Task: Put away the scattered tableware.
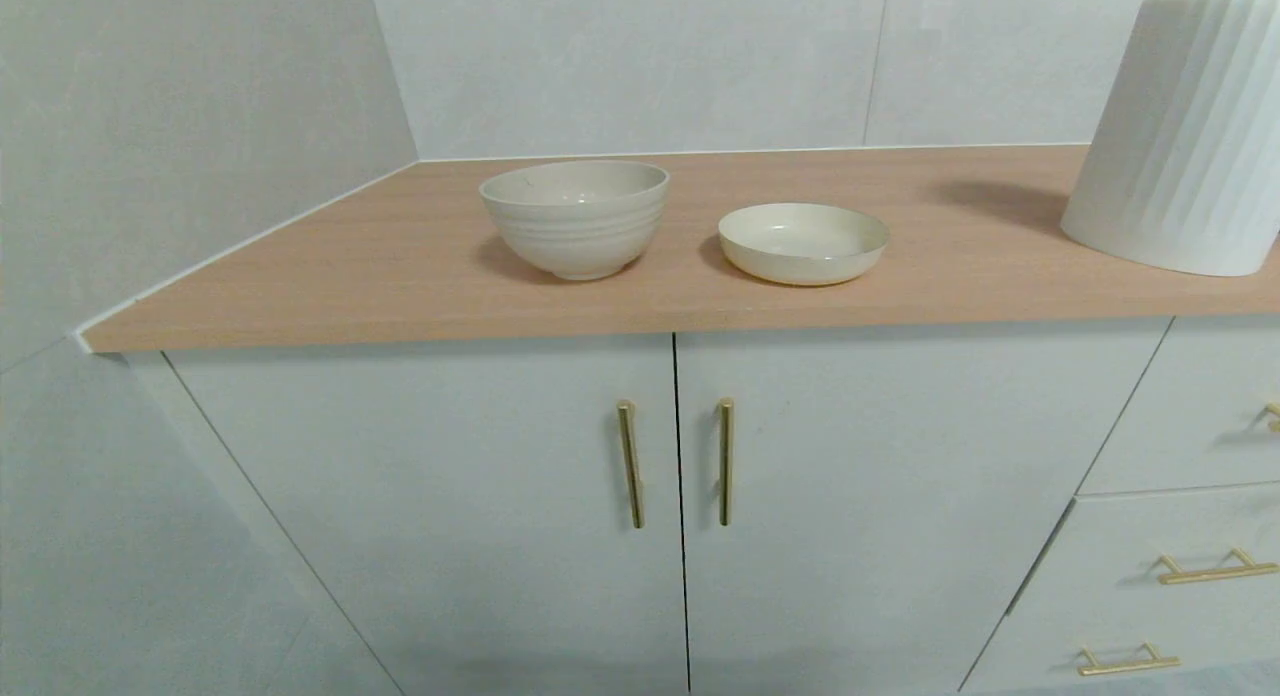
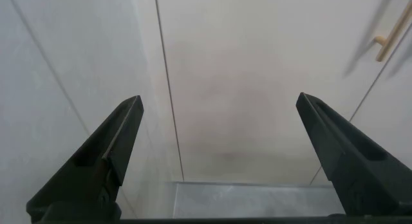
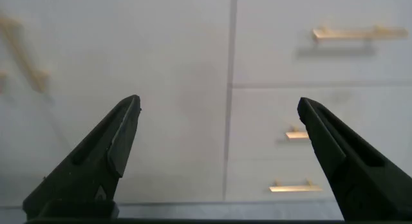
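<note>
- Left claw (image 2: pixel 219 98) first: jaws spread wide and released, nothing between the two dark fingers (image 2: pixel 109 159).
- Straight ahead of it sits a pale cabinet door (image 2: pixel 257 89), with a vertical seam running through the gap between the fingertips.
- A gold door handle (image 2: pixel 391 34) shows just outside one fingertip, not touched.
- Over to the right claw (image 3: pixel 218 100): also wide open and carrying nothing.
- Ahead of this one are the drawers (image 3: pixel 322 121), whose gold drawer handles (image 3: pixel 360 33) lie beyond one fingertip. A door-and-drawer seam falls between the fingers.
- Now the tableware: a ribbed cream bowl (image 1: pixel 575 216) stands upright on the wooden countertop (image 1: pixel 350 276). That puts it above the cabinet fronts the claws face, well apart from both.
- Just beside the bowl, not touching it, rests a shallow dish (image 1: pixel 803 241), the right way up and likewise well clear of either claw.
- Farther along the countertop, on the right claw's side, stands a tall ribbed white container (image 1: pixel 1180 136), well apart from the dish.
- Below the bowl and dish, the two doors meet with their handles side by side, both doors closed.
</note>
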